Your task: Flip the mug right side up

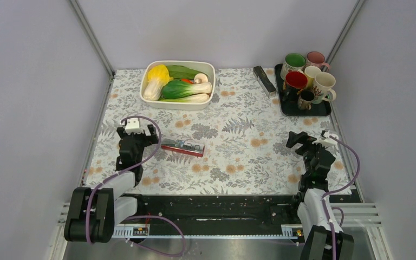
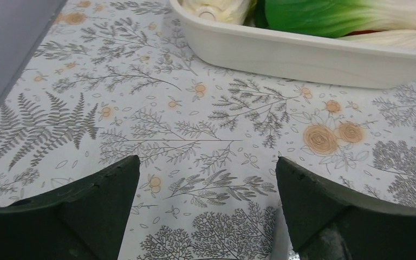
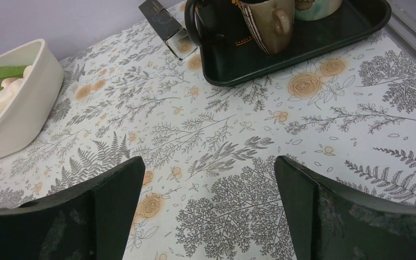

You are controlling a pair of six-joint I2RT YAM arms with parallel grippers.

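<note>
Several mugs stand crowded on a black tray (image 1: pixel 320 110) at the back right. At its front are a black mug (image 1: pixel 288 94) and a striped brown mug (image 1: pixel 305 99). The right wrist view shows the tray (image 3: pixel 325 43), the black mug (image 3: pixel 208 16) and the striped mug (image 3: pixel 265 21), all cut off at the top. I cannot tell whether any mug is upside down. My right gripper (image 1: pixel 309 142) (image 3: pixel 208 179) is open and empty over the cloth, well short of the tray. My left gripper (image 1: pixel 137 131) (image 2: pixel 207 179) is open and empty at the left.
A white dish (image 1: pixel 206 103) of toy vegetables stands at the back centre, its wall close ahead in the left wrist view (image 2: pixel 303 54). A flat red pack (image 1: pixel 182 147) lies right of my left gripper. A black bar (image 1: pixel 264 78) lies left of the tray. Grey walls close in both sides.
</note>
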